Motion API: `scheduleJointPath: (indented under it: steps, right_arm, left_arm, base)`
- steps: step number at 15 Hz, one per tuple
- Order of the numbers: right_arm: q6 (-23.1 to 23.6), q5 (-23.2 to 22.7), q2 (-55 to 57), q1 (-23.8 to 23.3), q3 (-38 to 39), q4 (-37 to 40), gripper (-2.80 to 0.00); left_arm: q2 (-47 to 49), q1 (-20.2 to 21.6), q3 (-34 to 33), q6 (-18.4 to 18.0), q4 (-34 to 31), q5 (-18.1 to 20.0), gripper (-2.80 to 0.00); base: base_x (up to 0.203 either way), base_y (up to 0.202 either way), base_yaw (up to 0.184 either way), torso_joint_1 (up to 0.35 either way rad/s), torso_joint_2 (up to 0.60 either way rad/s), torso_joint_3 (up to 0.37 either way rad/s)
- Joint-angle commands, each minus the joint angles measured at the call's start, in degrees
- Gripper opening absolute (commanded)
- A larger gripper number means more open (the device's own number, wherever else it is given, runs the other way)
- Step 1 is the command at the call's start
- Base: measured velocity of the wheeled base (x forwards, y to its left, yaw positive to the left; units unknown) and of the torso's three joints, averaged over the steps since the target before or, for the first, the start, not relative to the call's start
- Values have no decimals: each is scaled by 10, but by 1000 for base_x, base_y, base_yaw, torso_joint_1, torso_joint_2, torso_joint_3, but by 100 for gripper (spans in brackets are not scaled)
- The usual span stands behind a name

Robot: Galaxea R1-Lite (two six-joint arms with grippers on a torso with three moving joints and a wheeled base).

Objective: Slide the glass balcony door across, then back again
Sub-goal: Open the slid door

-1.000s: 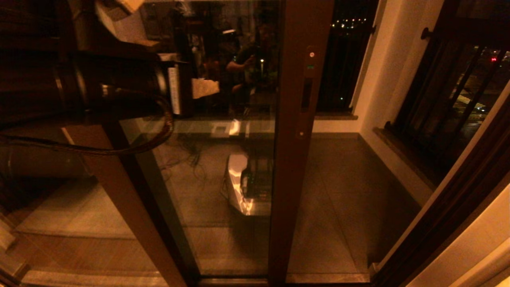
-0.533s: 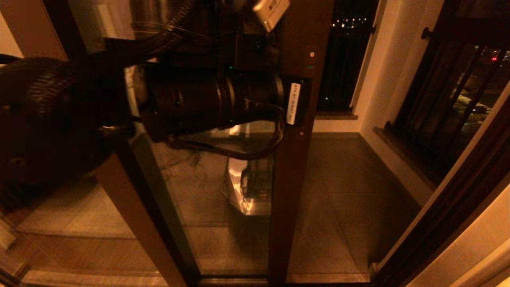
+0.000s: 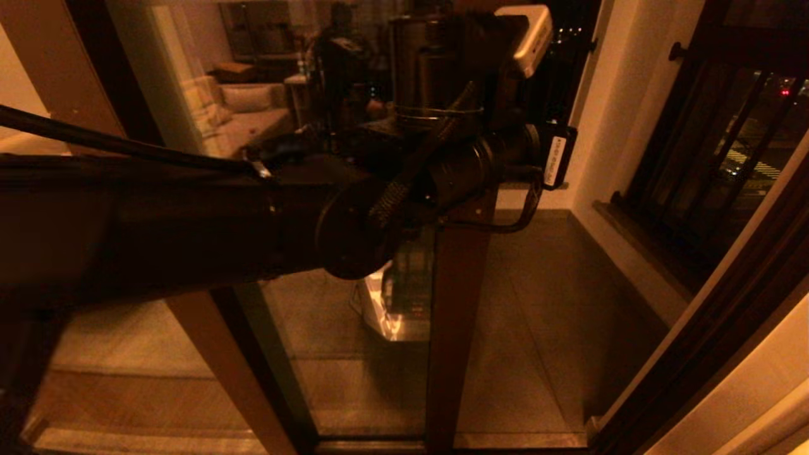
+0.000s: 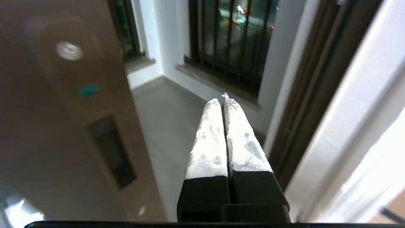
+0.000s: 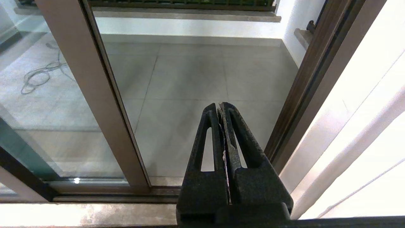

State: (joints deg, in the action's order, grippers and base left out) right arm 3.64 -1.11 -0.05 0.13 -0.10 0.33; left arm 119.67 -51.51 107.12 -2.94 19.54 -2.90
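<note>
Door: one glass balcony door, partly slid across, with its dark brown stile standing upright near the middle of my head view and an open gap to its right onto the balcony floor.
Handle: one small dark recessed handle set in the stile, with one round silver fitting and one small teal mark above it on the same stile.
Left arm: my left arm reaches across the front of the door at mid height, its wrist end lying over the stile.
Left gripper: my left gripper has its two pale padded fingers pressed flat together with nothing between them; it hangs in the open gap just beside the stile, apart from the handle and not touching it.
Right gripper: my right gripper is pinched closed and empty, its two black fingers meeting at the tips; it sits low, pointing forward, nearly level, toward the balcony near the door's bottom track.
Fixed frame: one second brown post slants to the left of the sliding pane.
Railing: black barred railing on the far side of the balcony, several bars, count unclear.
Reflection: the pane mirrors one sofa.
</note>
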Motion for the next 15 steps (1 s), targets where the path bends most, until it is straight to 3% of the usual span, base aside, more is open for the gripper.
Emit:
scheduleJointPath:
  steps: [1,3,6,15]
  right_arm:
    - [0,0,0,0,0,0,-280]
    - [0,0,0,0,0,0,-280]
    - [0,0,0,0,0,0,-280]
    - [0,0,0,0,0,0,-280]
  left_arm:
    - [57,1,19,-1,10,-9,-280]
    - [78,4,38,-14,18,-16,-280]
    - [102,16,49,-36,60,-65,-280]
    - [102,48,49,-48,60,-108,-280]
  base:
    - [0,0,0,0,0,0]
    - [0,0,0,0,0,0]
    - [0,0,0,0,0,0]
    - [0,0,0,0,0,0]
